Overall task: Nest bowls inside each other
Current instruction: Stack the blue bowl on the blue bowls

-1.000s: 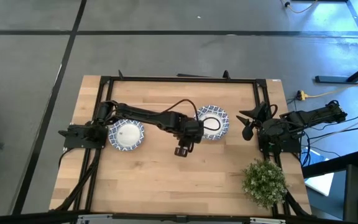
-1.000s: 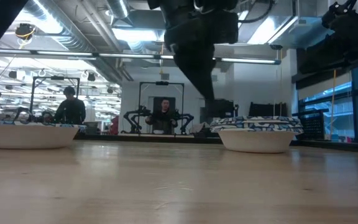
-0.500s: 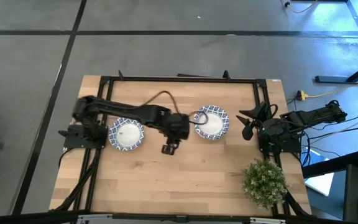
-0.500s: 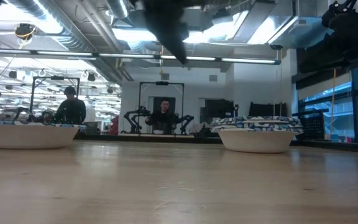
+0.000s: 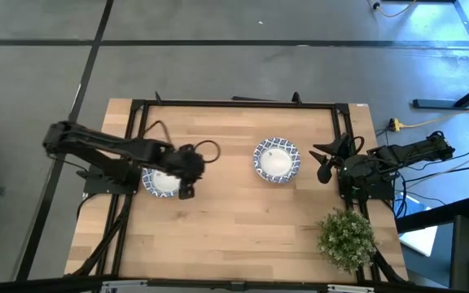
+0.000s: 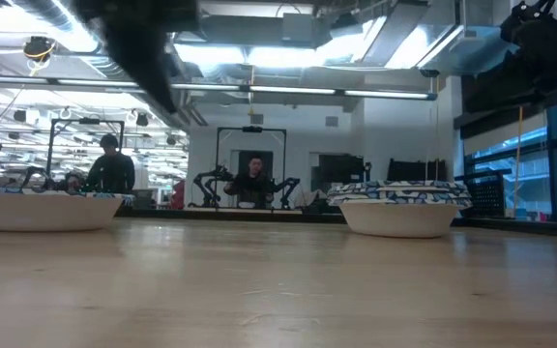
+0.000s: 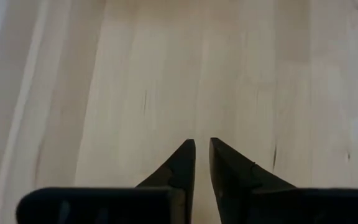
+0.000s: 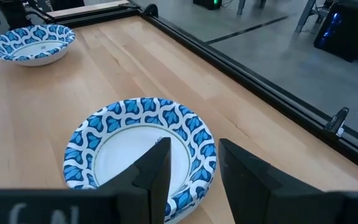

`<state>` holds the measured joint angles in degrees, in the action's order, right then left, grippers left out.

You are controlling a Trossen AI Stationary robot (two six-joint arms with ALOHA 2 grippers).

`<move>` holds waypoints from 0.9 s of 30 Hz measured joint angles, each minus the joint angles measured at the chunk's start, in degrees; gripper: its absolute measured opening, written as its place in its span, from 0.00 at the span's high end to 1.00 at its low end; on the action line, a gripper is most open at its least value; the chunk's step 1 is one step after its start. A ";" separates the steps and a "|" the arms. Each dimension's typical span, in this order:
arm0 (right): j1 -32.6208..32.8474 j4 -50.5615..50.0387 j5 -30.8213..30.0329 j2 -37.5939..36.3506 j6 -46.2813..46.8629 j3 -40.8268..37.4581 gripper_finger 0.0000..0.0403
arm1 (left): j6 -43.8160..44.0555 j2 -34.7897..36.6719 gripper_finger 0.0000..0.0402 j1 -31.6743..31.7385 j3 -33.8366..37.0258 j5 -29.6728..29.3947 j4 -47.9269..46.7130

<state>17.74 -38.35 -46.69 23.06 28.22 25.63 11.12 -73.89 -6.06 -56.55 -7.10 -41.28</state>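
Two bowl stacks are sitting on the table: one bowl near centre, another at nine o'clock under our left gripper, jaws nearly together. Our right gripper is waiting at three o'clock, jaws apart. One plant is standing at five o'clock.

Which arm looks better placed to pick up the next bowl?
Probably the left: its gripper hovers at the left bowl. The right gripper waits at the table edge, beside the other bowl.
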 joint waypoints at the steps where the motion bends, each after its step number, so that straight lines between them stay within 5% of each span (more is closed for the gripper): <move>1: 0.00 0.02 0.00 0.01 0.03 0.02 0.66 | 1.10 1.93 0.89 -0.58 2.05 -0.53 1.03; 13: 0.00 11.67 0.22 0.01 -10.55 0.00 0.66 | 7.92 19.53 0.96 -5.01 14.88 -7.75 10.19; 27: 0.00 44.42 4.95 0.08 -18.00 -16.31 0.66 | 9.58 21.35 0.97 -5.38 15.14 -9.34 6.26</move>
<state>17.74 6.07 -41.74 23.14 10.22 9.32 20.70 -52.53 -11.44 -41.41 -16.45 -35.02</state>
